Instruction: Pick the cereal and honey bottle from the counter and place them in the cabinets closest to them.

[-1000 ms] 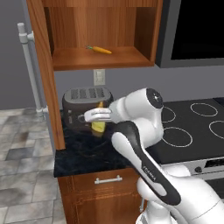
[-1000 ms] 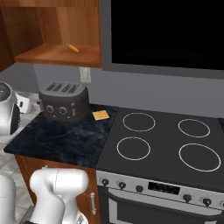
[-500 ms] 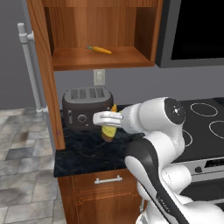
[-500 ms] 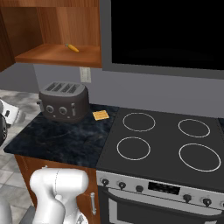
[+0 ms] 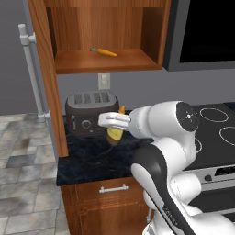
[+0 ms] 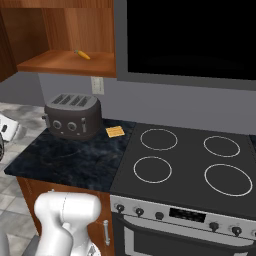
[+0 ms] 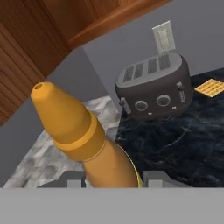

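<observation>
Now the jaws (image 5: 111,121) hold the honey bottle (image 7: 83,135) tight, up in the air over the worktop (image 5: 98,158) near its left edge, just in front of the toaster (image 5: 87,112). Above is the open cabinet (image 5: 105,59) (a small carrot (image 5: 104,52) lies on its shelf).

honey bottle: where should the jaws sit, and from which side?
On the wide lower body below the collar, one finger on each side, as the gripper grips the honey bottle now. The cap tapers to a point and would likely slip out; the body is broader and more even.
</observation>
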